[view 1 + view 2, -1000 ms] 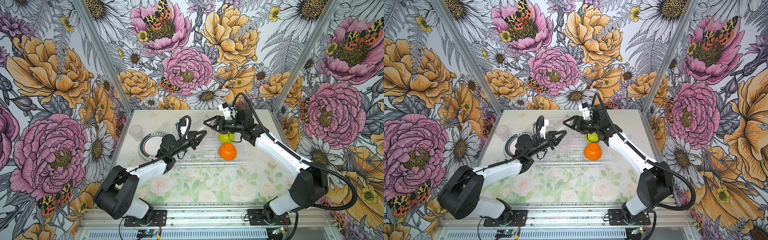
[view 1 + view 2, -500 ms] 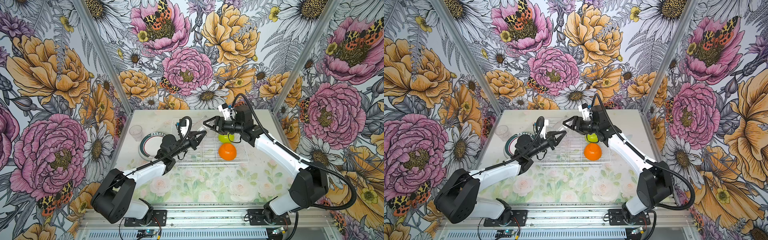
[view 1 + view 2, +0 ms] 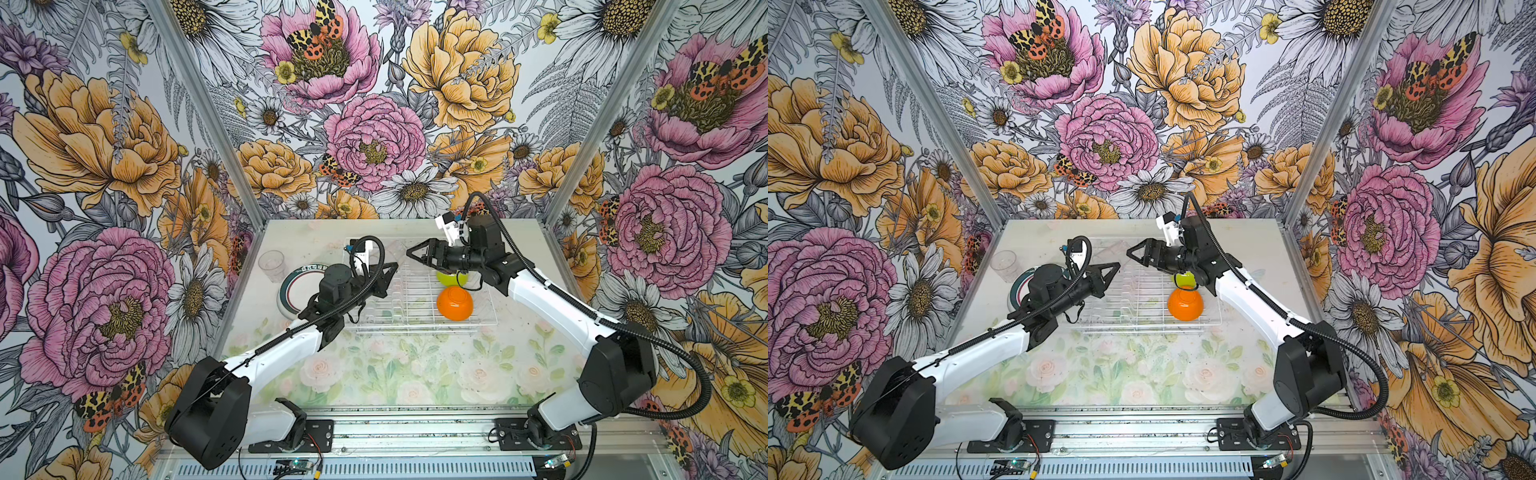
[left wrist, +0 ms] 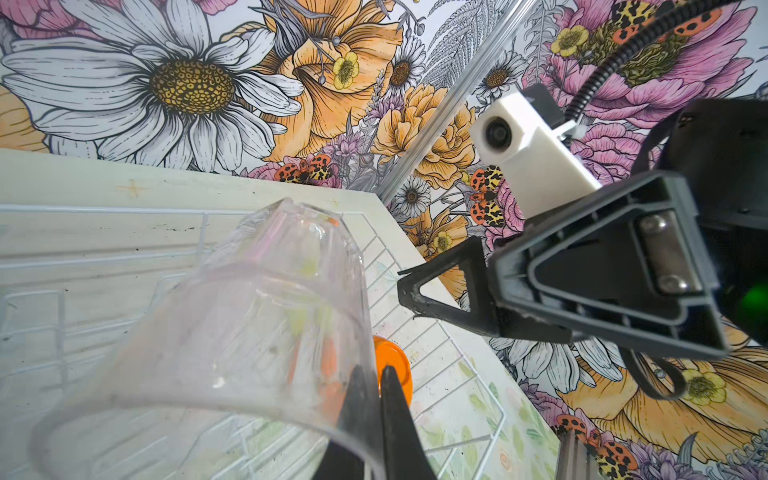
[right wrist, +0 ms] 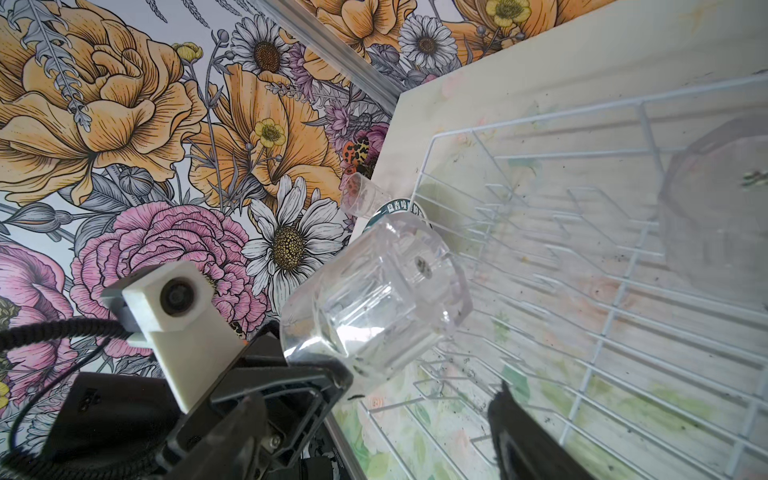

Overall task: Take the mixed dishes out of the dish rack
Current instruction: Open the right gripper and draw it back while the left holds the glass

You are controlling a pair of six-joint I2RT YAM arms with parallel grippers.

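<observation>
I hold the clear plastic tumbler by its rim wall with the left fingers, one inside the mouth and one outside. It hangs in the air over the far side of the white wire dish rack, and the right fingers stand spread and empty just beside its base. I judge it light, stiff, thin-walled and slick, so a rim pinch may let it swivel, and a hold across the body would be steadier. Its long axis lies tilted near level, mouth toward the left arm, base toward the right.
</observation>
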